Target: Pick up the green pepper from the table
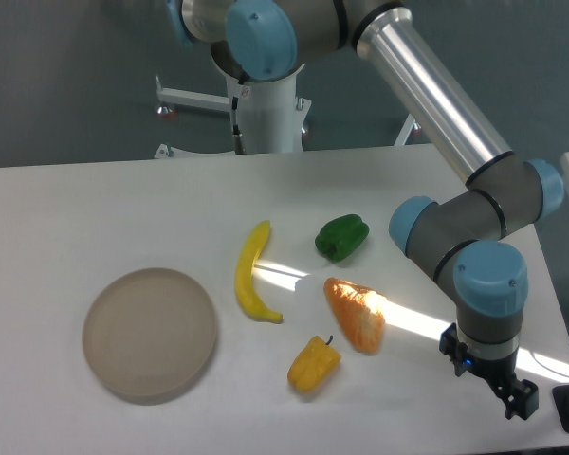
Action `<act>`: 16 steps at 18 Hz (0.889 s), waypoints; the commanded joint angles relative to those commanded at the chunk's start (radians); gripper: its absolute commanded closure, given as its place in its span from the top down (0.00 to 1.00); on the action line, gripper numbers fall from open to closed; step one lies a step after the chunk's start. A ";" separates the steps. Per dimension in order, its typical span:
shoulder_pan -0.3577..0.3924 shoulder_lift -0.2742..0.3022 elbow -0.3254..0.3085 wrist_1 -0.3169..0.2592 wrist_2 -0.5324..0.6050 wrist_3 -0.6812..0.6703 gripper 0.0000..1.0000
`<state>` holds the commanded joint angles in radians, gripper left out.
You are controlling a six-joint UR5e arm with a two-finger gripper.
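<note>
green pepper (pixel 342 237): small, glossy, dark green, lumpy; lies on the table (pixel 95 204) right of centre, untouched, nothing over it.

orange pepper (pixel 356 314): just below the green pepper, apart from it; a bright patch of light falls across it and washes out part of its surface.

banana (pixel 250 273): yellow, curved, left of the green pepper, lying lengthwise with its dark tip toward the near side.

yellow pepper (pixel 314 365): small, nearer the front edge, below the banana's tip and beside the orange pepper's lower left.

plate (pixel 150 332): round, beige, shallow, far left of the fruit, well apart from the green pepper.

gripper (pixel 512 396): dark, at the table's near right corner, well apart from the green pepper and lower right of the orange pepper; it holds nothing; the fingers are small and dark, seen at an angle, so i cannot tell whether they are apart or together.

arm (pixel 436 104): silver tube with blue joint caps, runs from top centre down to the right; its upper part is cut off by the top edge.

white stand (pixel 266 114): behind the table, partly hidden by the arm's base joint.
</note>
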<state>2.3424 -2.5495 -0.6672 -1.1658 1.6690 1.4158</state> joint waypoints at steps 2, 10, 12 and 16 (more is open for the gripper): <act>0.000 0.000 0.000 0.000 0.000 0.000 1.00; 0.000 0.034 -0.060 -0.021 -0.014 0.017 1.00; 0.000 0.041 -0.066 -0.035 -0.015 0.011 1.00; 0.006 0.070 -0.086 -0.129 -0.037 0.014 1.00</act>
<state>2.3485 -2.4790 -0.7531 -1.2945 1.6323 1.4297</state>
